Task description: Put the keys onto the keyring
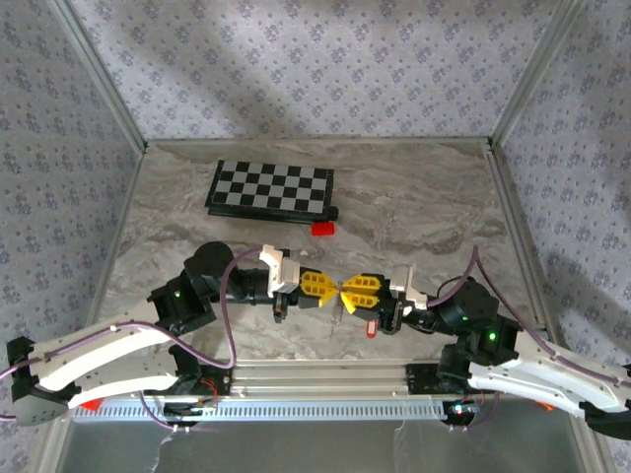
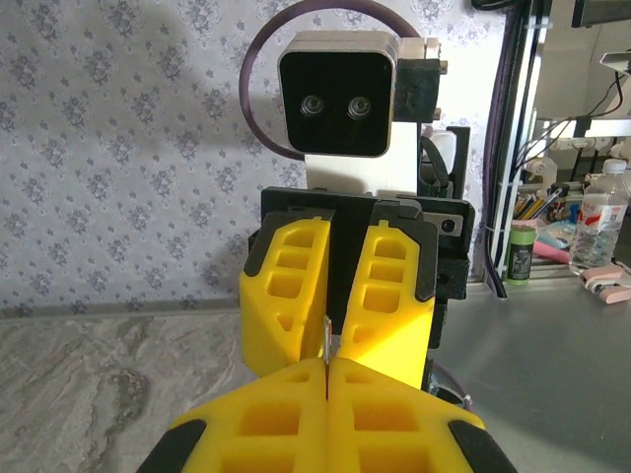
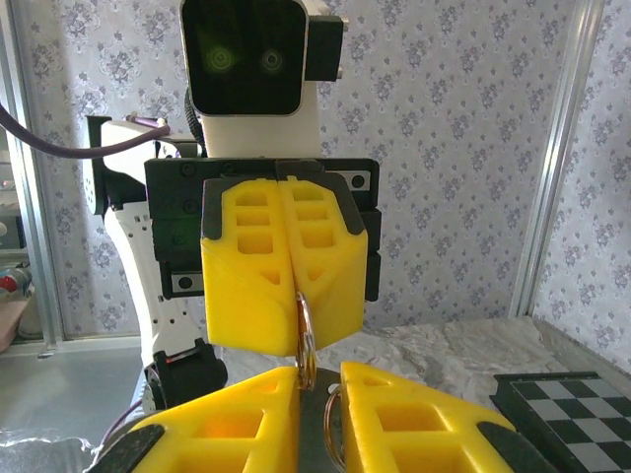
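Observation:
My two grippers meet tip to tip above the middle of the table. My left gripper point(image 1: 330, 289) point(image 2: 326, 367) is shut on the keyring point(image 3: 306, 325), a thin metal ring seen edge-on point(image 2: 325, 337) at its fingertips. My right gripper point(image 1: 348, 292) point(image 3: 320, 382) faces it with a flat dark grey piece point(image 3: 323, 434) filling the gap between its fingers and a second ring loop point(image 3: 333, 429) beside it. A thin silvery strand point(image 1: 336, 317) hangs below the tips. The tiny red tag point(image 1: 371, 328) shows just under my right gripper; I cannot tell whether it hangs or lies on the table.
A black-and-white checkerboard point(image 1: 271, 189) lies at the back of the marble table point(image 1: 424, 207). A larger solid red block point(image 1: 322, 229) sits at its near right corner. Patterned walls close in the left, right and back.

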Motion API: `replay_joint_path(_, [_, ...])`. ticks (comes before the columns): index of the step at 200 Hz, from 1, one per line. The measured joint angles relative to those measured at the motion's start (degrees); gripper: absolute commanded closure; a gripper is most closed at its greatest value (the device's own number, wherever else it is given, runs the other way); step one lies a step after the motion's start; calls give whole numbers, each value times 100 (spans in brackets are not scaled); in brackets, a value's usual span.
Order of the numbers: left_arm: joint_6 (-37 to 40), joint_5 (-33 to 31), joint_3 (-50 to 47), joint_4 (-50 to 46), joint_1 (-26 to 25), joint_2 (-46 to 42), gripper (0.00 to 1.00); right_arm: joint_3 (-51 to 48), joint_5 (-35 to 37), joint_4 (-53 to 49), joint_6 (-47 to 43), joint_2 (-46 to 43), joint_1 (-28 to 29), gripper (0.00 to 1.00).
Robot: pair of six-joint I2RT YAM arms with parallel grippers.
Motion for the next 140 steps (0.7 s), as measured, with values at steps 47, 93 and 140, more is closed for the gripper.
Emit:
replay_joint_path(47, [98, -101, 0, -9, 2, 31, 100, 0, 4, 39, -4, -2, -2, 100])
replay_joint_path(93, [203, -151, 55, -177, 2, 33, 92, 20, 48, -57, -26, 4, 0, 100])
replay_joint_path(140, [393, -151, 291, -870, -7, 42, 84, 326, 37, -726, -264, 70, 15, 100])
